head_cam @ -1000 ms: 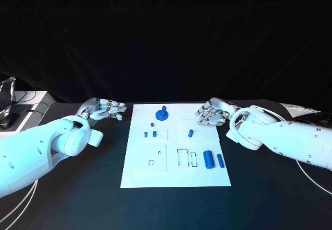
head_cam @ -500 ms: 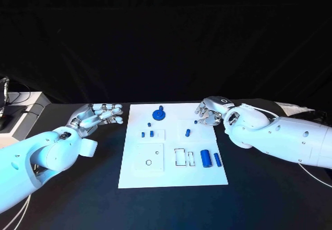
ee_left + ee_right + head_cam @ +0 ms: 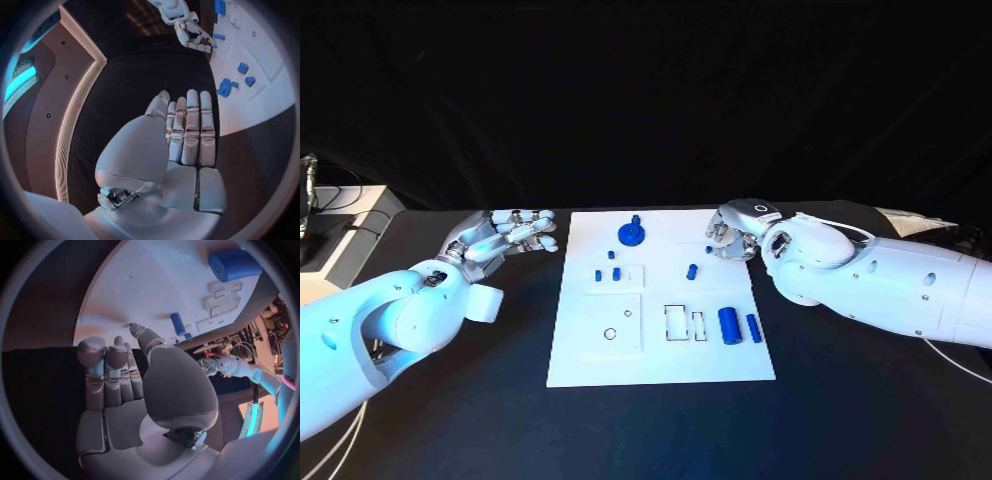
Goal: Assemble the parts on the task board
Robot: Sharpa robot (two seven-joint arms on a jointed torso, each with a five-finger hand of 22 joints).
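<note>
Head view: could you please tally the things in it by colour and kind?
Blue parts: 8
White task board: 1
Silver robot hands: 2, the left robot hand and the right robot hand
Total: 11

I see the white task board point(image 3: 661, 360) lying flat mid-table. On it, a round blue part with a knob point(image 3: 632, 234) sits near the far edge, small blue pegs point(image 3: 609, 273) stand mid-board, and two blue cylinders point(image 3: 730, 325) lie side by side near its right edge.

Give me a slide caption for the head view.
The left hand hovers empty beside the task board, the right over its far right corner.
</note>
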